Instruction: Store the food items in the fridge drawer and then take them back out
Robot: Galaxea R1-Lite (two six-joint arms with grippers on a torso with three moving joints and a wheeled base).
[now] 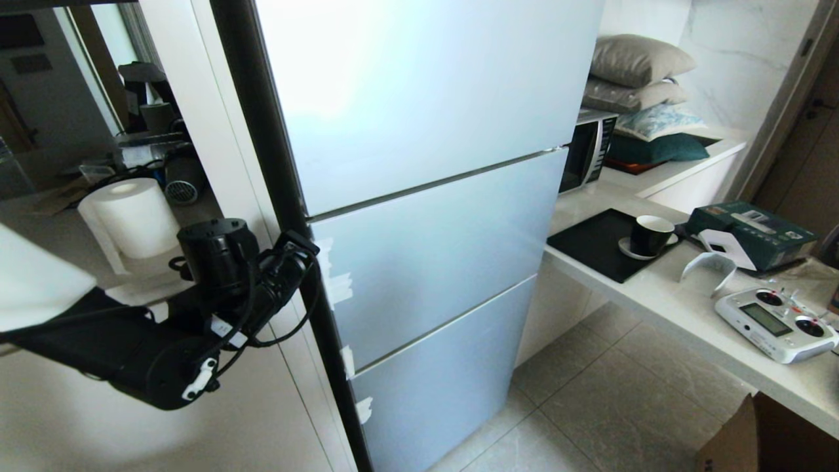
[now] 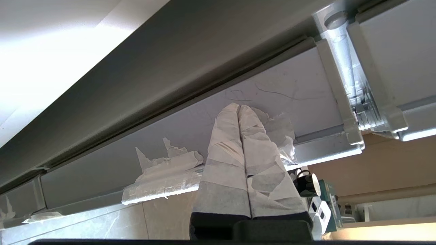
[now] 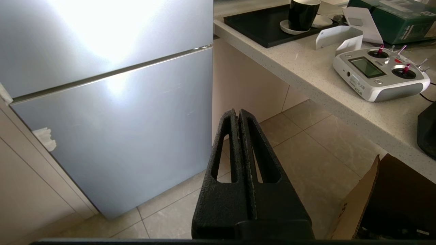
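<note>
Neither the food items nor the fridge drawer shows; the fridge [image 1: 426,216] stands fully closed. The left hand [image 2: 239,108], fingers pressed together and empty, noses at the middle door's taped edge [image 2: 163,173], probably to pry it. The right hand [image 3: 237,114] hangs pinched closed and empty near the desk [image 3: 306,75].

Fridge doors [image 1: 432,249]: pale silver-blue, with white tape scraps [image 1: 337,288] beside the black left arm [image 1: 164,328]. Left gripper [image 2: 239,108] fingers: wrapped in white tape. Right gripper [image 3: 238,114]: matte black. Cup [image 1: 650,235]: black on a white saucer. Floor tiles [image 1: 590,406]: grey-beige.
</note>
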